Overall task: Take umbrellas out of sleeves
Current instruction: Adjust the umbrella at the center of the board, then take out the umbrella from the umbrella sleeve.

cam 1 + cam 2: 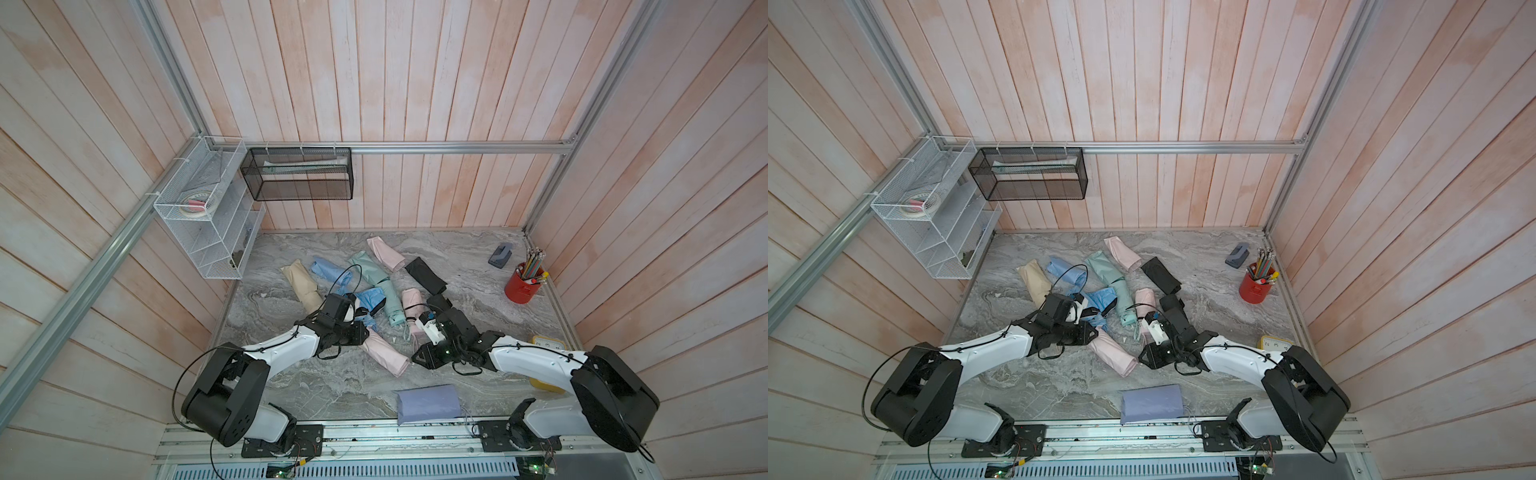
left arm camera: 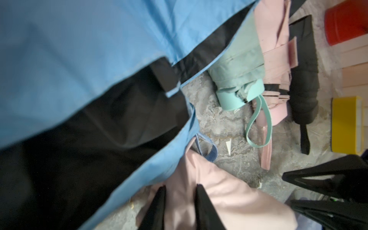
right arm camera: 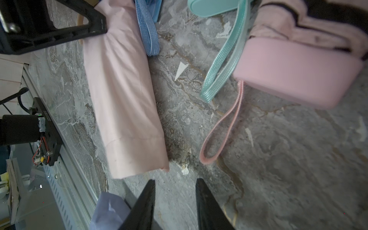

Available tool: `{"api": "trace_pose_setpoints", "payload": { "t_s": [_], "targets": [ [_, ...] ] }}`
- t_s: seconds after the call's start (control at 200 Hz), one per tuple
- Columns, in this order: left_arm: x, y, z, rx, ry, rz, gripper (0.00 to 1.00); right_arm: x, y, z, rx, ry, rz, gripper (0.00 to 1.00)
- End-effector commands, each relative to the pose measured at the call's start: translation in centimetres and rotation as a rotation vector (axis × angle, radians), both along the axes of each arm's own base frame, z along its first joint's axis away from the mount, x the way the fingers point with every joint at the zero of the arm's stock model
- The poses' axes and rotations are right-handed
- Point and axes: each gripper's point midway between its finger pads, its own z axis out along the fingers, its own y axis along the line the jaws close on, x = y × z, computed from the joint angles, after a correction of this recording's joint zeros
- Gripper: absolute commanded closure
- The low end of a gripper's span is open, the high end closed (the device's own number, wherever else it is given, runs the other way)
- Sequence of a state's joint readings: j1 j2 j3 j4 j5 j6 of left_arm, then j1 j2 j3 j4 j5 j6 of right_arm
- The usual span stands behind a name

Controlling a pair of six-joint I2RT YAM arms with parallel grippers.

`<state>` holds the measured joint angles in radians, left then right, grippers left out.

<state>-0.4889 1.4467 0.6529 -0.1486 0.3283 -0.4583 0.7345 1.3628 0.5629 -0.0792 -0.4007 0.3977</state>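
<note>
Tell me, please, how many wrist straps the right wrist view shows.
3: blue strap beside the pink sleeve; mint strap and pink strap by the pink umbrella. More may be hidden.

grey marbled table (image 1: pixel 478 291), strewn mid-way with a mint umbrella (image 1: pixel 392 305), pink sleeve (image 1: pixel 384 353) and black sleeve (image 1: pixel 426 274); lavender sleeve (image 1: pixel 428 403) at near edge, red pencil cup (image 1: pixel 519 289) far right, yellow box (image 1: pixel 547 344) at right edge.

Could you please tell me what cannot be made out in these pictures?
- Inside of the pink sleeve in the left gripper: every view; its own fabric hides whether an umbrella is in it.
- Blue umbrella: left wrist view; blurred, too near the lens, cut off by the edges.
- Yellow clock: both top views; the right arm covers part.
- White rack, lower shelves: top views; contents too small and dark.
</note>
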Motion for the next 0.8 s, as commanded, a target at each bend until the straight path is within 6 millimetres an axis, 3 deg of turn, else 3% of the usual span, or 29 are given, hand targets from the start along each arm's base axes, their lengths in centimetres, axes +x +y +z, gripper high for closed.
{"api": "trace_pose_setpoints", "payload": {
  "t_s": [0.0,0.055,0.4,0.605,0.795],
  "targets": [
    [-1.1,-0.1,-0.8,-0.03,0.045,-0.007,0.91,-0.2,-0.1,-0.1,0.004,0.001,-0.005,0.64],
    [-1.3,0.0,-0.8,-0.032,0.044,-0.004,1.0,-0.3,-0.1,-0.2,0.001,0.004,-0.006,0.64],
    [-0.9,0.8,0.4,-0.001,-0.005,0.015,1.0,0.1,-1.2,-0.4,-0.059,-0.017,-0.042,0.64],
    [-1.2,0.5,-0.5,-0.015,0.014,0.006,1.0,-0.9,0.5,0.0,0.043,0.023,0.029,0.64],
    [-1.3,0.6,-0.6,-0.02,0.014,0.01,1.0,-0.1,0.8,-0.9,0.031,0.046,0.002,0.64]
  ]
}}
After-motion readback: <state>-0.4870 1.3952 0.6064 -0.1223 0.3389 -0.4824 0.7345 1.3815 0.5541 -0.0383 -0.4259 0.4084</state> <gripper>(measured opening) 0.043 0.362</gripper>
